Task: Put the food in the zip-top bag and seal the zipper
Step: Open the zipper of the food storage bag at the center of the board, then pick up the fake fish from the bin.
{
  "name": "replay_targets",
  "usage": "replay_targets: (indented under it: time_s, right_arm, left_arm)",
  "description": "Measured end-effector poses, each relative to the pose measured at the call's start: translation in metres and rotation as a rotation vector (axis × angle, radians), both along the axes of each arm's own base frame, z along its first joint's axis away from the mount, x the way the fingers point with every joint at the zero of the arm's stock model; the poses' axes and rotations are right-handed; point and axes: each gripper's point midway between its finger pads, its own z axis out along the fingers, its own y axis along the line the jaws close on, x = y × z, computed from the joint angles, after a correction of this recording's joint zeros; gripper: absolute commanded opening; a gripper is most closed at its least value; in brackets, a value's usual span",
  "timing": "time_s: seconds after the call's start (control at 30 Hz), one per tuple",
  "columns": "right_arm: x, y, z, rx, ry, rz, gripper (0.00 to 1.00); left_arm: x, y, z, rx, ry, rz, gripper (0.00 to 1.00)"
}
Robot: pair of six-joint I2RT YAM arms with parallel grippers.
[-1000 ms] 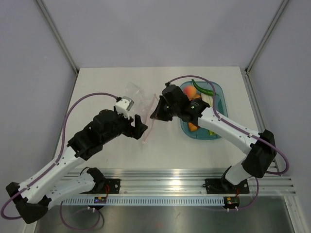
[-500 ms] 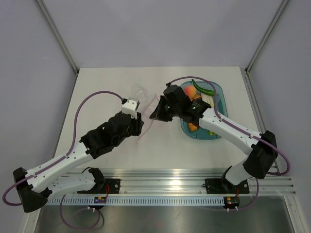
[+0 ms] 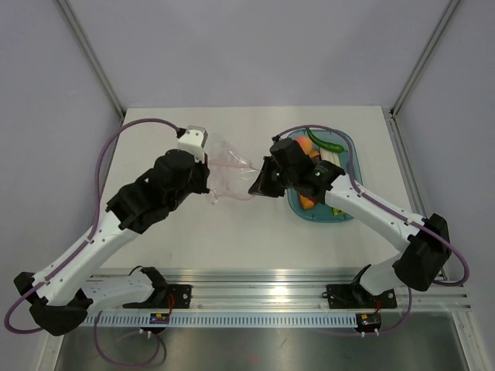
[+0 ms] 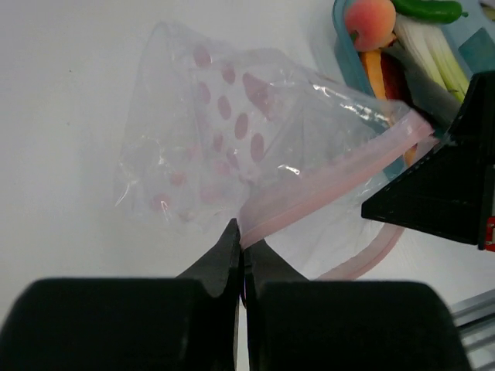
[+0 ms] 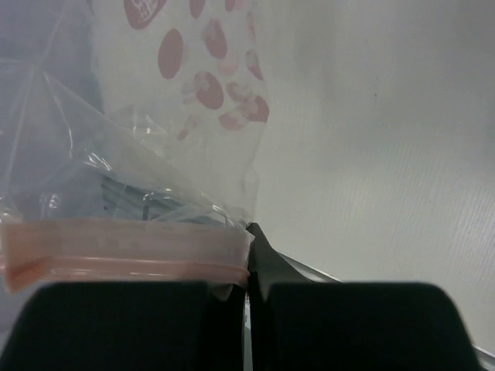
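The zip-top bag [image 4: 232,124], crinkly clear plastic with pink dots, hangs stretched between my two grippers, also seen in the top view [image 3: 230,171]. Its zipper [image 4: 332,174] is a pinkish strip along the mouth. My left gripper [image 4: 241,232] is shut on one end of that strip. At the other end my right gripper [image 5: 249,236] is shut on the zipper [image 5: 124,251]. In the top view the left gripper [image 3: 207,188] and the right gripper [image 3: 256,187] face each other across the bag. The food lies in a teal tray: peach [image 4: 370,14], green chili [image 4: 429,9], pale stalks [image 4: 433,54], orange wedge [image 4: 375,69].
The teal oblong tray [image 3: 347,147] sits to the right of the bag, under the right forearm. Metal frame posts rise at the table's back corners [image 3: 116,108]. A purple cable [image 3: 131,127] loops over the left arm.
My left gripper swung up to the bag's near edge and shut on the zipper. The bag now spreads between both grippers. The right gripper shifted slightly right, still shut.
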Motion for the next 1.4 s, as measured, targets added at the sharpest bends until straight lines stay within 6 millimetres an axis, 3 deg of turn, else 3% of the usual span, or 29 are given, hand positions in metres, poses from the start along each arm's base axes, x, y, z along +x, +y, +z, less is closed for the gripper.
replay_targets:
  time_s: [0.13, 0.23, 0.33, 0.5, 0.6, 0.63, 0.73, 0.93, 1.23, 1.33, 1.4]
  right_arm:
    - [0.000, 0.005, 0.021, 0.021, -0.040, 0.049, 0.00]
    - [0.003, 0.010, 0.030, 0.051, -0.061, 0.077, 0.00]
    - [0.011, 0.009, 0.019, 0.052, -0.035, 0.078, 0.00]
    - [0.040, -0.011, -0.016, 0.002, 0.031, 0.020, 0.01]
    - [0.059, -0.029, -0.030, -0.033, 0.042, -0.024, 0.22]
    - [0.063, -0.035, -0.034, -0.048, 0.046, -0.038, 0.39]
    - [0.066, -0.050, -0.042, -0.096, 0.052, -0.045, 0.59]
    - [0.056, -0.061, -0.031, -0.128, 0.002, -0.011, 0.64]
    - [0.023, -0.138, 0.039, -0.212, -0.254, -0.165, 0.69]
    - [0.029, -0.164, 0.032, -0.283, -0.253, -0.235, 0.70]
    - [0.038, -0.181, 0.012, -0.364, -0.211, -0.275, 0.70]
  left_arm:
    - [0.000, 0.007, 0.038, -0.007, 0.017, -0.017, 0.00]
    - [-0.004, 0.008, 0.040, 0.012, 0.065, -0.036, 0.00]
    - [-0.008, -0.001, 0.020, 0.034, 0.145, -0.084, 0.00]
    - [-0.013, -0.035, -0.044, 0.040, 0.346, -0.167, 0.00]
    - [-0.008, -0.053, -0.075, 0.045, 0.444, -0.181, 0.00]
    - [-0.005, -0.058, -0.084, 0.049, 0.469, -0.180, 0.00]
    - [0.003, -0.069, -0.104, 0.069, 0.523, -0.175, 0.00]
    - [0.022, -0.089, -0.109, 0.078, 0.548, -0.178, 0.00]
    - [0.029, -0.096, -0.101, 0.081, 0.548, -0.190, 0.00]
    - [0.033, -0.100, -0.098, 0.085, 0.558, -0.189, 0.00]
    - [0.034, -0.103, -0.097, 0.086, 0.570, -0.184, 0.00]
